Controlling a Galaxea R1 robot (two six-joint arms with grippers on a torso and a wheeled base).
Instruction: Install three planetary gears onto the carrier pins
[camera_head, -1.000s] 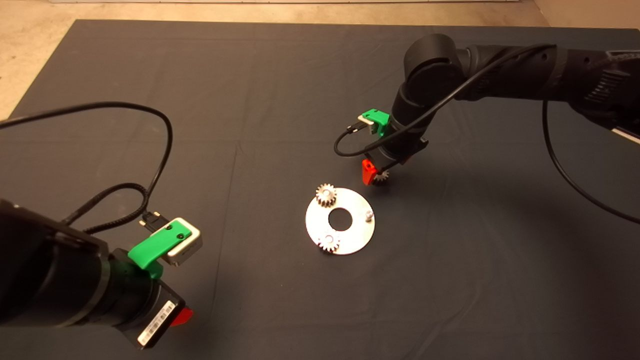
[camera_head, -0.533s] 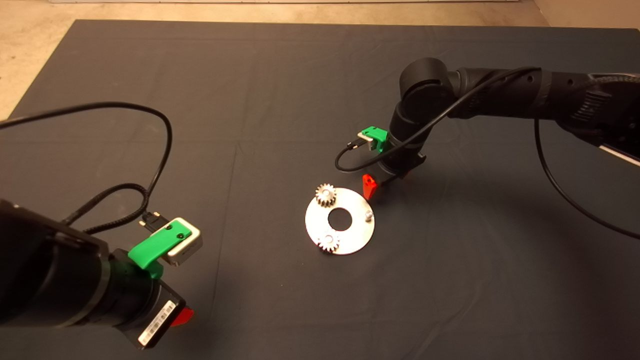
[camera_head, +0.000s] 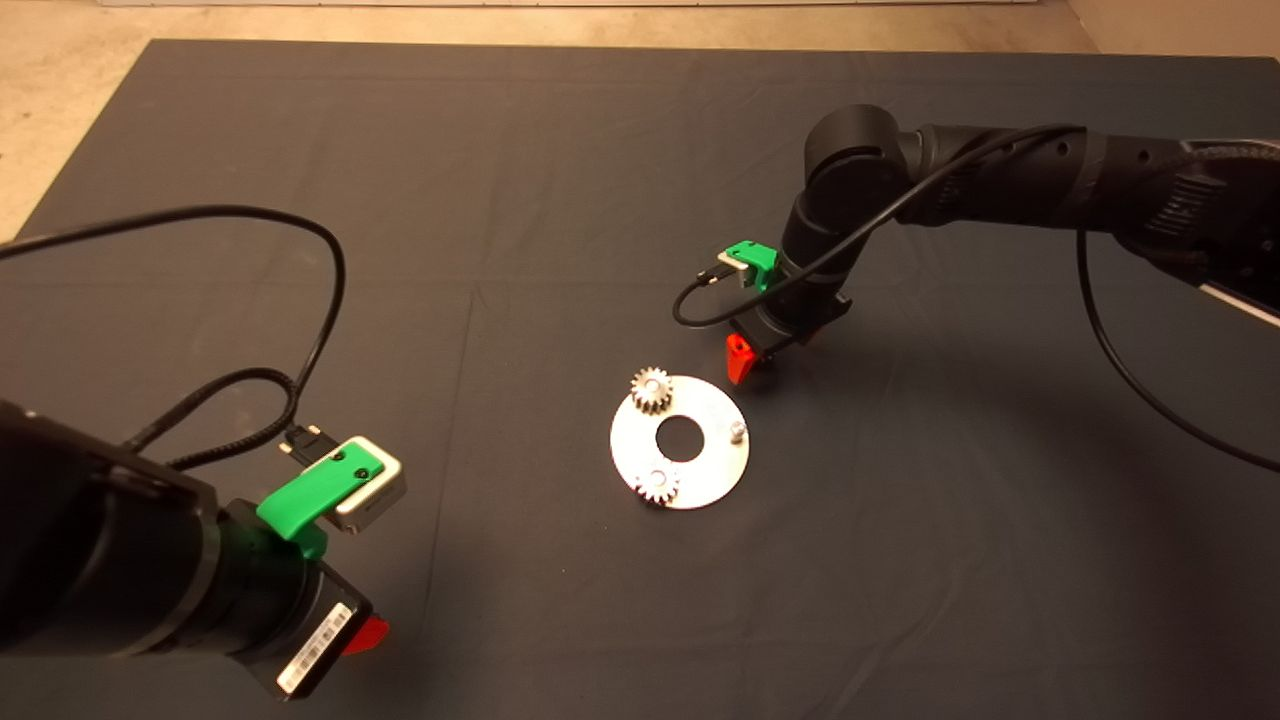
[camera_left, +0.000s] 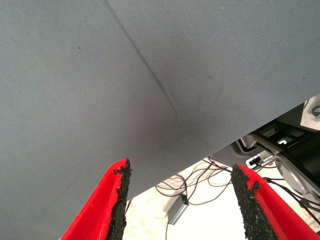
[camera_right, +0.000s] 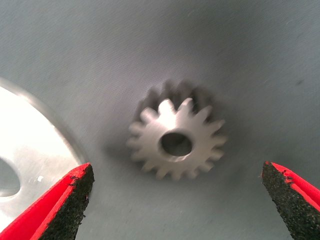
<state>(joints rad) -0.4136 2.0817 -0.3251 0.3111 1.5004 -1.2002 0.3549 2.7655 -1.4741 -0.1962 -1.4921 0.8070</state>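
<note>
The right claw (camera_right: 177, 200) is held open over the third gear (camera_right: 176, 141), which lies flat on the table (camera_head: 560, 180) just beside the disc (camera_head: 712, 478), toward the far right corner. An off-centre closing could push the gear aside or tilt it. The left claw (camera_left: 182, 200) is parked open at the near left edge.

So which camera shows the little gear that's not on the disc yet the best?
The right wrist view. The loose gear lies flat on the mat, teeth and hole plain, between the open right gripper fingers. In the head view that gripper hides it. The left wrist view shows only mat and floor.
</note>
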